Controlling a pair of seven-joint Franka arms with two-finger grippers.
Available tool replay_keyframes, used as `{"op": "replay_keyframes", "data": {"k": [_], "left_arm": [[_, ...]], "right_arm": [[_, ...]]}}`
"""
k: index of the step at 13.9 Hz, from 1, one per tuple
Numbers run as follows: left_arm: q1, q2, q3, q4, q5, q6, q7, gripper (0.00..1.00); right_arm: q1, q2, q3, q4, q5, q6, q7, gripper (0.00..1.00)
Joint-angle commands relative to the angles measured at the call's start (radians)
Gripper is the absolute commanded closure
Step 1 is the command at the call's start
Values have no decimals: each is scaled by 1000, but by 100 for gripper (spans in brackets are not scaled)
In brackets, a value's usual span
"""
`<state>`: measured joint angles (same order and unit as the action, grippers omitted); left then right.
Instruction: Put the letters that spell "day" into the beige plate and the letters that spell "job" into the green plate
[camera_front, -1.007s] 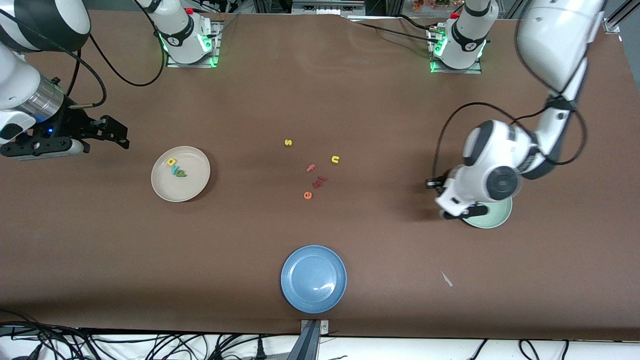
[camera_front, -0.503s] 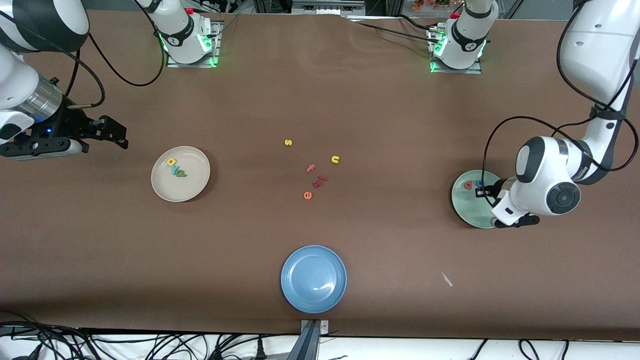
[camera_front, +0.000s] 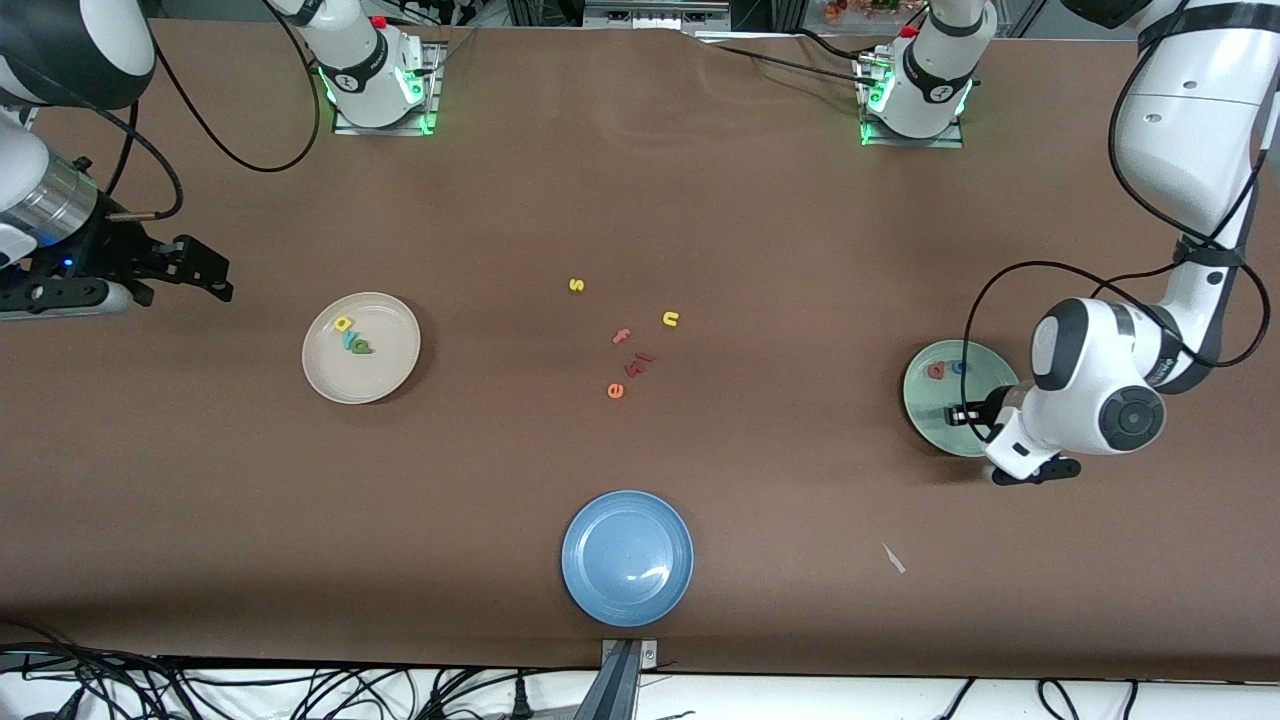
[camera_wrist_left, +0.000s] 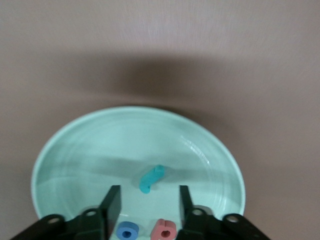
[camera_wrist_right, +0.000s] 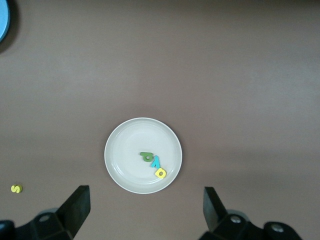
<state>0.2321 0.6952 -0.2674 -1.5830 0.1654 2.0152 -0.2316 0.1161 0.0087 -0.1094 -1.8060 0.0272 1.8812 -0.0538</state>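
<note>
Three letters lie in the green plate (camera_wrist_left: 60, 150): the teal "j" (camera_wrist_left: 151, 179) out on the plate floor, with the blue "o" (camera_wrist_left: 127, 231) and the pinkish-red "b" (camera_wrist_left: 164, 231) close together beside it. The left end effector (camera_wrist_left: 149, 202) hangs low over the plate with its fingers (camera_wrist_left: 111, 202) parted and nothing between them; the "j" sits on the plate just past the tips, so it looks released. The green plate (camera_front: 935, 415) is at the left arm's end of the worktop.

At the right arm's end, the beige plate (camera_front: 385, 375) holds the yellow "d" (camera_front: 343, 323), the teal "y" (camera_front: 350, 339) and the green "a" (camera_front: 362, 348), clustered and touching. The right end effector (camera_front: 215, 272) is slowly drawing back, spread wide and empty over bare worktop near that plate.

Both words appear sorted. To finish well, the left arm should rise straight up, fingers kept apart, so no tip drags a light letter or nudges the rim. Mid-worktop, the yellow "s" (camera_front: 576, 285), yellow "n" (camera_front: 670, 319), pink "f" (camera_front: 622, 336) and orange "e" (camera_front: 615, 391) should stay put, as should the blue plate (camera_front: 590, 590).
</note>
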Motion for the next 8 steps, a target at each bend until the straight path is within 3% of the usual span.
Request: {"op": "replay_keyframes", "data": {"k": [1, 4, 8], "left_arm": [[1, -110, -12, 37, 32, -71, -6, 0], [-5, -225, -21, 119, 31, -183, 5, 0], [-2, -316, -53, 135, 25, -271, 25, 0]], "right_arm": [[-10, -15, -15, 0, -13, 4, -3, 0], [-10, -16, -45, 4, -13, 1, -4, 0], [-10, -15, -52, 42, -15, -8, -9, 0]]}}
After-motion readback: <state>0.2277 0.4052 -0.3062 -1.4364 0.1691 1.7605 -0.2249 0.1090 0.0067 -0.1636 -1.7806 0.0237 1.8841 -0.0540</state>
